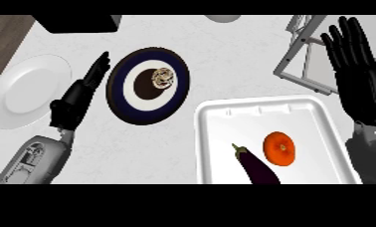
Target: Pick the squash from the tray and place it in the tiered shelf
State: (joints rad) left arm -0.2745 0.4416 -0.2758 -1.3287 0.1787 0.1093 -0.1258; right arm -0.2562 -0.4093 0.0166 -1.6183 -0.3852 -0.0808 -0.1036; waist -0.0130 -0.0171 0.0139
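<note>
Up at the right edge of the frame, the right hand (351, 54) is spread flat with straight fingers, holding nothing, its fingertips over the grey tiered shelf (303, 56). At centre left the left hand (79, 96) is likewise open and empty, between a white plate (33, 89) and a dark blue plate (148, 85) bearing a small, hard-to-identify item. Lower right, the white tray (220, 136) holds the orange squash (280, 148) beside a purple eggplant (255, 166), cut off below. The counter (220, 56) is pale and speckled.
</note>
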